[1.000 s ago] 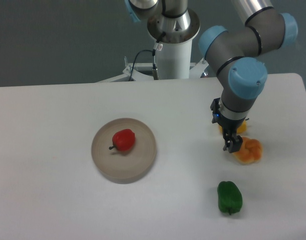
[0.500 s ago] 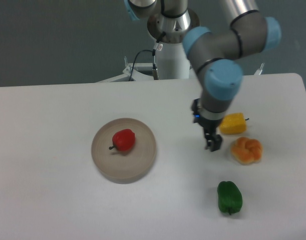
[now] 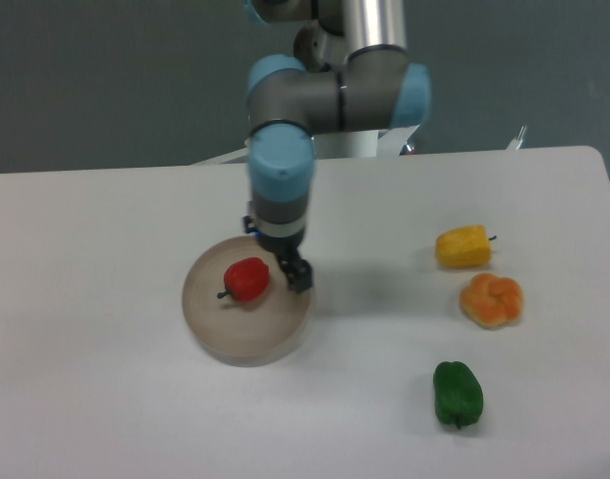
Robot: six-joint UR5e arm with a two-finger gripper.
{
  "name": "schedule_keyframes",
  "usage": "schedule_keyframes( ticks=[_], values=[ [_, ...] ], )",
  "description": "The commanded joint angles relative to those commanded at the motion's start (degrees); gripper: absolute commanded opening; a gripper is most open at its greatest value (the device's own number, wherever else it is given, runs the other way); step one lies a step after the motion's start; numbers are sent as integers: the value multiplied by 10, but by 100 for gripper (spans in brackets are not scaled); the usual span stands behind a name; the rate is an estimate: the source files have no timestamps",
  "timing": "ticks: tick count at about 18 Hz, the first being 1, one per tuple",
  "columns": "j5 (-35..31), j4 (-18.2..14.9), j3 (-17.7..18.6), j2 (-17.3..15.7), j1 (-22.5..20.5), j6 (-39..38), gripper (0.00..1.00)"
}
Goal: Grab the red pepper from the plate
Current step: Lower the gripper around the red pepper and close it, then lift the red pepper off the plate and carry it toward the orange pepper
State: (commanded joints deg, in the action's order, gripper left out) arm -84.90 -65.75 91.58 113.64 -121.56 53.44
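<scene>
item: red pepper, small glossy toy, dark stem pointing toward the image-left edge and slightly down. location: on the plate, a round tan disc with a low rim, lying a little above the plate's centre.

item: gripper, two-finger, hanging from the arm's blue-capped wrist over the plate's right portion. state: cannot be told; the fingers read as one dark mass and no gap shows.

key relation: the red pepper lies just beside the gripper, toward image-left, apparently apart rather than between the fingers. the pepper's longer axis runs roughly left-right along the stem line. judged next need: a short sideways shift toward image-left to centre over the pepper before descending.

other items, well apart on the right of the table: yellow pepper, orange segmented fruit toy, green pepper.

markings: no brand, label or legible writing visible.
</scene>
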Motion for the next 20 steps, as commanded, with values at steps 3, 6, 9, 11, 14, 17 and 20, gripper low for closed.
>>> schedule_keyframes(
  ticks=[3, 6, 9, 11, 14, 17, 20],
  values=[
    [0, 15, 2, 18, 8, -25, 100],
    [-1, 37, 2, 28, 16, -33, 100],
    [-4, 40, 4, 32, 15, -33, 100],
    [-4, 52, 11, 37, 15, -32, 100],
    [-5, 56, 13, 45, 16, -32, 100],
    [-6, 55, 13, 49, 16, -30, 98],
    [-6, 52, 13, 48, 16, -33, 48]
  ],
)
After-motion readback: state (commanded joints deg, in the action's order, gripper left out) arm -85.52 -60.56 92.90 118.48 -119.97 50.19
